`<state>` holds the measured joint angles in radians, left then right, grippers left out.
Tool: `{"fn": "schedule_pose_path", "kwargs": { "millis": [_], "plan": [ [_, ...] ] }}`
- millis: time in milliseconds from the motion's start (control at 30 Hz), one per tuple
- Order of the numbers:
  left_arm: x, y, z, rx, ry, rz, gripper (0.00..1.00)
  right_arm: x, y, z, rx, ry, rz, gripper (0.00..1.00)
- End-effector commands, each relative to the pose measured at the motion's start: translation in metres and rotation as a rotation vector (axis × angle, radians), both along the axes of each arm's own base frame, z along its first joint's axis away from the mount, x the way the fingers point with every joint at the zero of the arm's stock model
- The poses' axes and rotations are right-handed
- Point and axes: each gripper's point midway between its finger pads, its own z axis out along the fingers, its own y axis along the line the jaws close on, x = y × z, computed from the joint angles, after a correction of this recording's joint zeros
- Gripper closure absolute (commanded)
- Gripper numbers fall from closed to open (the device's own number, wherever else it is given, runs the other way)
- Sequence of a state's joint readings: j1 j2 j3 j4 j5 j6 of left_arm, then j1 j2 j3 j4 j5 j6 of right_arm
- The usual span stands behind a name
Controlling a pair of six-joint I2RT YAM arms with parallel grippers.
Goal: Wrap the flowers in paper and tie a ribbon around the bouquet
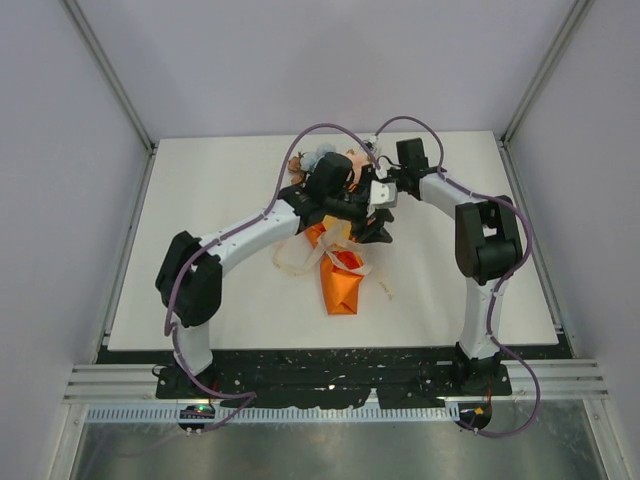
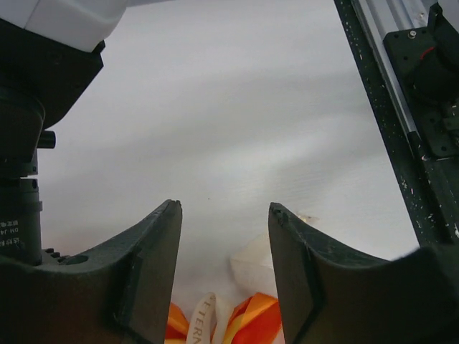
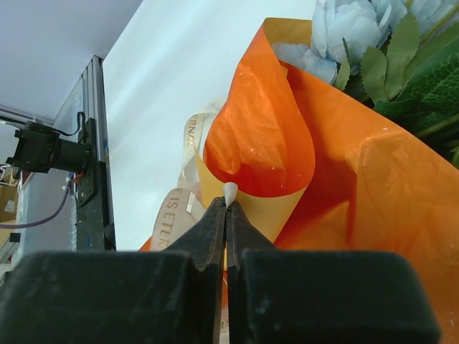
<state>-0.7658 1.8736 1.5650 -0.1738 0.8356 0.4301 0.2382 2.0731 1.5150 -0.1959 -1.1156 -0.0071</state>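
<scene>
Both arms bend inward over the bouquet (image 1: 341, 288). The left gripper (image 2: 225, 208) is half wide, empty; the right gripper (image 3: 228, 205) pinches the cream ribbon (image 3: 171, 215) beside glossy curled orange paper (image 3: 358, 193).

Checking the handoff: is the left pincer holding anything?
No. In the left wrist view the left pincer stands wide open; the ribbon and orange paper seen in its gap are not clamped.

Soft, even light is filling every view and throwing only faint shadows. The table (image 2: 237, 129) is washing out near white in the left wrist view; the paper (image 3: 358, 186) is glinting at bottom centre.
</scene>
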Motion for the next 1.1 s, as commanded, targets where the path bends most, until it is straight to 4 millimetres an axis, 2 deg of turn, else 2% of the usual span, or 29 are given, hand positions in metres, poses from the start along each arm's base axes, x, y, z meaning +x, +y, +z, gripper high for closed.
{"fn": "schedule_pose_path", "kwargs": {
  "millis": [0,100,200,233,267,300,333,400,433,467,567,667,800,900,933,967,1000,1067],
  "plan": [
    [-0.005,0.015,0.002,0.085,0.002,0.014,0.43,0.001,0.006,0.018,0.050,-0.067,0.038,0.95],
    [-0.013,0.030,0.018,0.057,0.060,0.039,0.43,-0.001,0.005,0.022,0.055,-0.052,0.033,0.95],
    [-0.001,0.055,0.045,-0.054,0.197,0.153,0.43,-0.005,0.007,0.034,0.081,-0.038,0.026,0.95],
    [0.008,0.067,0.055,-0.088,0.251,0.212,0.43,-0.005,0.009,0.051,0.107,-0.055,0.014,0.95],
    [0.017,0.079,0.058,-0.106,0.324,0.284,0.43,-0.004,0.010,0.055,0.118,-0.075,0.006,0.95],
    [0.028,0.093,0.064,-0.126,0.375,0.360,0.43,-0.006,0.013,0.071,0.138,-0.106,0.004,0.95],
    [0.040,0.110,0.069,-0.143,0.405,0.439,0.43,-0.007,0.014,0.077,0.137,-0.120,-0.002,0.95],
    [0.060,0.144,0.067,-0.162,0.448,0.577,0.43,-0.015,0.021,0.090,0.122,-0.146,0.006,0.95],
    [0.073,0.165,0.063,-0.167,0.462,0.648,0.43,-0.029,0.027,0.090,0.093,-0.155,0.035,0.95],
    [0.075,0.177,0.057,-0.157,0.473,0.687,0.43,-0.037,0.037,0.090,0.069,-0.175,0.053,0.95],
    [0.086,0.217,0.041,-0.138,0.493,0.804,0.42,-0.070,0.049,0.074,-0.052,-0.259,0.145,0.95],
    [0.086,0.239,0.025,-0.116,0.518,0.866,0.42,-0.098,0.067,0.050,-0.162,-0.296,0.220,0.95],
    [0.075,0.249,0.003,-0.083,0.523,0.882,0.44,-0.127,0.084,0.020,-0.296,-0.363,0.315,0.95],
    [0.065,0.250,-0.010,-0.071,0.542,0.880,0.44,-0.141,0.093,0.001,-0.373,-0.401,0.356,0.94],
    [0.063,0.250,-0.013,-0.070,0.548,0.877,0.45,-0.144,0.094,-0.004,-0.386,-0.393,0.369,0.81],
    [0.060,0.250,-0.017,-0.064,0.556,0.868,0.45,-0.143,0.097,0.000,-0.381,-0.400,0.375,0.70],
    [0.058,0.250,-0.020,-0.062,0.556,0.863,0.45,-0.146,0.095,-0.001,-0.392,-0.379,0.384,0.46],
    [0.055,0.249,-0.024,-0.063,0.551,0.852,0.44,-0.145,0.091,0.013,-0.398,-0.408,0.393,0.34]
  ]
}}
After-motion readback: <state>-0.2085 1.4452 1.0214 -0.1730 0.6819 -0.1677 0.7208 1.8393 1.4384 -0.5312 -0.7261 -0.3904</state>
